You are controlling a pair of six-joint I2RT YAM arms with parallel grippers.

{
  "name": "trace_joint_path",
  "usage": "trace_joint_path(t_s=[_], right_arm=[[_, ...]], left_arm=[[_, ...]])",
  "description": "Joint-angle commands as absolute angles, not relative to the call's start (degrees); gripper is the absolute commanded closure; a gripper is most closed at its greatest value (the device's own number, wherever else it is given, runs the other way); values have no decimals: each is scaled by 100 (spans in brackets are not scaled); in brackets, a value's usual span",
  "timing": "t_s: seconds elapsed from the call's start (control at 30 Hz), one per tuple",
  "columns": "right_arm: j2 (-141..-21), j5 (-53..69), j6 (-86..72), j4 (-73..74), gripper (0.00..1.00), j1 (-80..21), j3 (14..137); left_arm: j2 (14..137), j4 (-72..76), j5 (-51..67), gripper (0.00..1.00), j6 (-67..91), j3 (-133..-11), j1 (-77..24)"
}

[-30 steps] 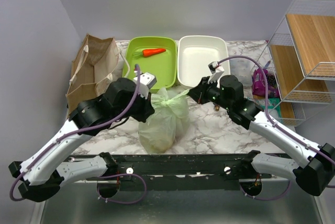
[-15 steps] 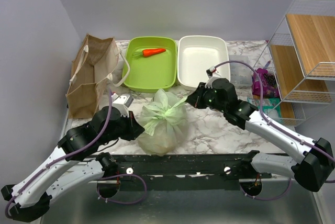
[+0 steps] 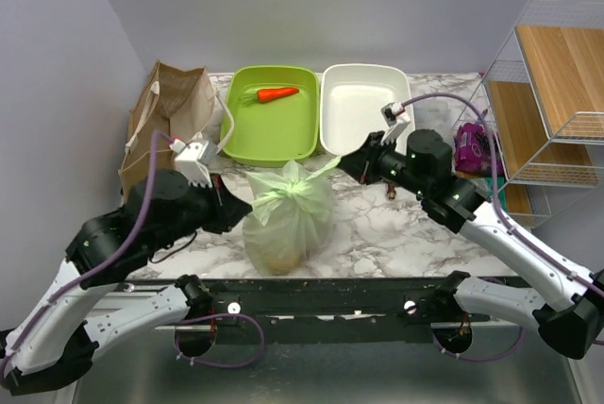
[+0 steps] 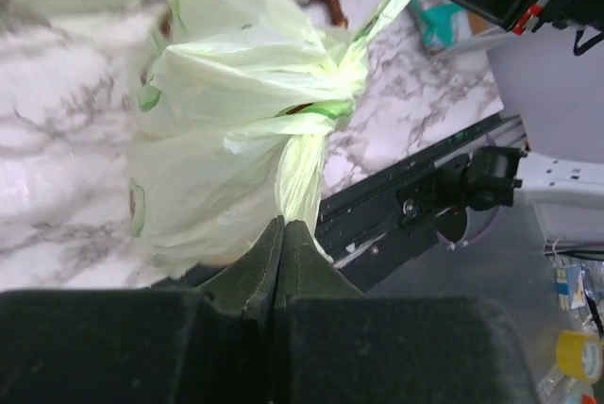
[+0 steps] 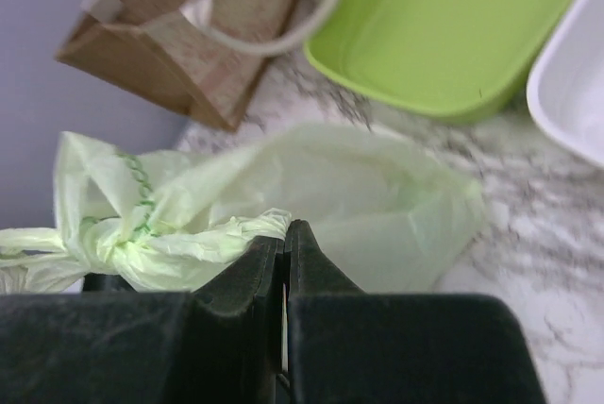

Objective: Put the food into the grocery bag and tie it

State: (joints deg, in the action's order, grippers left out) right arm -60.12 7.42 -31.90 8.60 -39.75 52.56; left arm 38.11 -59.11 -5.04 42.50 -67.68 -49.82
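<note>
The pale-green grocery bag [image 3: 283, 220] stands on the marble table, bulging, its handles twisted into a knot [image 4: 326, 102] at the top. The food inside shows dimly through the plastic. My left gripper [image 3: 232, 209] is shut on one handle strand [image 4: 300, 177] at the bag's left. My right gripper [image 3: 346, 164] is shut on the other handle [image 5: 203, 239] at the bag's upper right; that strand [image 3: 324, 170] runs taut from the knot. The bag's body shows in the right wrist view [image 5: 377, 201].
A brown paper bag [image 3: 165, 130] stands at the back left. A green tray [image 3: 297, 135] holds a carrot [image 3: 278, 94]; a white tray [image 3: 363, 111] is beside it. A wire shelf [image 3: 547, 102] and a purple packet [image 3: 472, 147] are at the right.
The left arm has swung back and outward to the left, pulling its handle. The right gripper rose slightly. The bag now stands taller with the knot drawn tighter.
</note>
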Motion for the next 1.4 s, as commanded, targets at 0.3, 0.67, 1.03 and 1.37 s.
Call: trace_joint_path(t_s=[0.3,0.67,1.03,1.37], right_arm=[[-5260,-1633,-2414,2202,99,-3805,6228],[-4260,-1805,-3699,2207,99,-3806,3372],[-4398,-1265,-3189,1974,99,-3804,3735],[-4612,-971,-3062,1996,99,-3806,4161]], left_arm=[[5380,-6153,-916,100,2725,-9083,-4414],[3509,-5092,-242,100,3880,-4702,-3610],[3572,-4475,1207,67,3128,-5315,-3542],[5054,-4285,3116,27,1912,-6585,-3573]])
